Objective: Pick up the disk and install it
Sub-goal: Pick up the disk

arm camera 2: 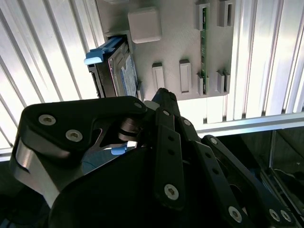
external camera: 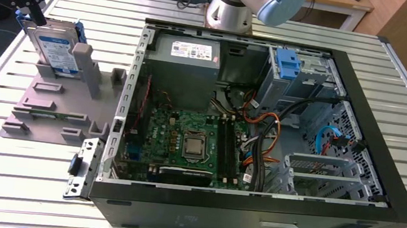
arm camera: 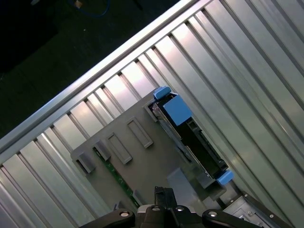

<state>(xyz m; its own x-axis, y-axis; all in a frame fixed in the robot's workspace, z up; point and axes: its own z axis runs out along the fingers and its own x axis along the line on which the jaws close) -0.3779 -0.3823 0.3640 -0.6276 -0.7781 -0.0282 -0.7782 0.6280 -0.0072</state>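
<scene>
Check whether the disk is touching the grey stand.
Touching. In the exterior view the disk stands upright in the grey stand, its lower edge seated on the stand's base with no gap showing.

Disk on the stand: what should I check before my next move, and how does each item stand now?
1. Disk upright in the grey stand: ok.
2. Gripper at the disk's top edge: ok.
3. Disk held by the gripper: cannot tell.
4. Computer case open on top: ok.
5. Drive cage free to take the disk: cannot tell.
</scene>
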